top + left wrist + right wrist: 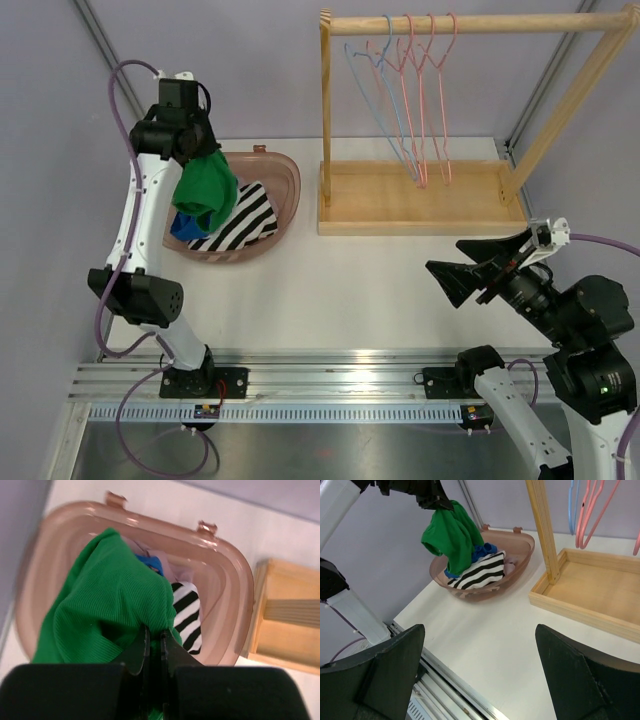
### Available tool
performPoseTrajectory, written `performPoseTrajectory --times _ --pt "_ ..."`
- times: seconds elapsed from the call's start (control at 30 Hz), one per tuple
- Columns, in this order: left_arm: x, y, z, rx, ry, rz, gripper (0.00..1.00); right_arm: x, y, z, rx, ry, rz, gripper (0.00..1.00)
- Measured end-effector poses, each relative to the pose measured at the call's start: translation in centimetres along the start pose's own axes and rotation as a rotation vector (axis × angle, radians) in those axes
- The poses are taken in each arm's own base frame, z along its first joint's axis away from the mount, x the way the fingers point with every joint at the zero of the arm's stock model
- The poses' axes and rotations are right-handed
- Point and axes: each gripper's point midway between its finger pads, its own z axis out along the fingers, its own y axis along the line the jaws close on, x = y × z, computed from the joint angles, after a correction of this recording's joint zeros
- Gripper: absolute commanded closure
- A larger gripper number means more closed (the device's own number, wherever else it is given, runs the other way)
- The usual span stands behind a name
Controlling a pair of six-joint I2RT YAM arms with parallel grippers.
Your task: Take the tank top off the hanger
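Observation:
My left gripper is shut on a green tank top and holds it hanging above the pink basket. In the left wrist view the green tank top is pinched between the closed jaws of that gripper, over the basket. It also shows in the right wrist view. Several empty wire hangers, pink and blue, hang on the wooden rack's bar. My right gripper is open and empty above the table at the right; in its own view it shows wide apart.
The basket holds a black-and-white striped garment and a blue one. The wooden rack's base tray stands at the back right. A metal rail runs along the table's near edge.

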Motion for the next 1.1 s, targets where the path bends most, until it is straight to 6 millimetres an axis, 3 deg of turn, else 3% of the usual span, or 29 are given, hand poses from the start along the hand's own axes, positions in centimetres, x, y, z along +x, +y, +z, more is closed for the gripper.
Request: performPoseTrajectory --times 0.13,0.17,0.2,0.27,0.37,0.4,0.57,0.67,0.77,0.93,1.03,1.1 --pt "3.3 -2.4 4.2 0.1 0.144 0.024 0.71 1.4 -1.1 1.4 0.013 0.051 0.031 0.0" --pt "3.8 -2.8 4.7 0.119 0.166 0.027 0.65 1.6 -1.3 1.6 0.014 0.06 0.037 0.01" --pt "4.4 -3.2 5.1 0.142 0.191 0.031 0.48 1.9 -1.4 1.8 0.015 0.069 0.043 0.0" --pt "5.3 -4.1 5.5 0.185 0.23 0.049 0.28 2.3 -1.6 2.1 0.016 0.084 0.051 0.0" --pt "6.4 -4.8 5.5 0.204 0.274 0.07 0.13 2.4 -1.7 2.1 0.016 0.086 0.053 0.0" --pt "6.6 -4.8 5.5 0.203 0.282 0.074 0.01 2.4 -1.7 2.1 0.018 0.086 0.053 0.0" --pt "6.3 -4.9 3.2 0.211 0.251 0.08 0.01 2.6 -3.2 2.1 0.108 0.096 0.069 0.0" --pt "5.4 -4.5 -0.2 0.218 0.183 0.083 0.01 2.4 -4.5 2.1 0.183 0.091 0.073 0.01" --pt "4.7 -3.6 -5.2 0.24 0.062 0.081 0.01 2.2 -5.9 1.8 0.265 0.073 0.074 0.01" --pt "5.0 -0.3 -13.5 0.257 -0.157 0.05 0.01 2.0 -8.1 1.2 0.398 0.079 0.057 0.01" --pt "6.1 2.3 -16.2 0.223 -0.256 0.035 0.01 2.0 -10.0 1.1 0.499 0.103 0.033 0.0" --pt "7.3 3.9 -16.9 0.189 -0.293 0.036 0.01 2.4 -11.5 0.9 0.57 0.137 0.009 0.0"
